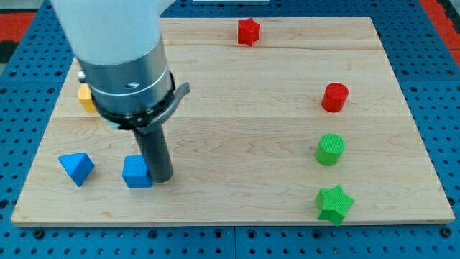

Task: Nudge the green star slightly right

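Our tip (161,178) rests on the bench (237,137) near the bottom-left corner, touching or just beside the right face of the blue cube (136,173). The green star (334,204) sits near the bottom-right corner, close to the bottom edge. So the star lies well apart from our tip, toward the right edge and a little nearer the bottom edge.

That is the relation the coming move turns on. To nudge the star rightward, we judge that our tip must first arrive on the star's left side, then press toward the right edge. The open stretch of bench between them looks free of blocks, so the approach seems direct. A fair stretch of bench remains between the star and the right edge, but the push should be short.

We carry no pincer at all: the arm ends in a plain rod, so nothing opens, closes or holds. The tip grips nothing; at most it leans on the blue cube.

The green cylinder (330,150) stands just above the star and should stay clear of a rightward push.
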`<state>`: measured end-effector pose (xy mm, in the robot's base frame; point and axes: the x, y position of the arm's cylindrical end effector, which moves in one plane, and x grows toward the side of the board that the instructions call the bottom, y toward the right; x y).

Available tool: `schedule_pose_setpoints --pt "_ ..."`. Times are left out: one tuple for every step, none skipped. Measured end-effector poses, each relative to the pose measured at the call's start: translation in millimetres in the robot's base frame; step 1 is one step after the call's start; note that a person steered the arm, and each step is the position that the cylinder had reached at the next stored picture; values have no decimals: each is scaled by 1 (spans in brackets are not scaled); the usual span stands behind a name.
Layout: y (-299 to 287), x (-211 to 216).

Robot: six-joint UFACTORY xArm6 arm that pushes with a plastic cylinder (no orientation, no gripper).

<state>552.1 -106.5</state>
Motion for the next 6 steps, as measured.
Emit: schedule_pose_setpoints --pt "-1 7" --pt "56 51" --pt "135 66" --pt "139 67" --pt "150 67" --pt "155 67"
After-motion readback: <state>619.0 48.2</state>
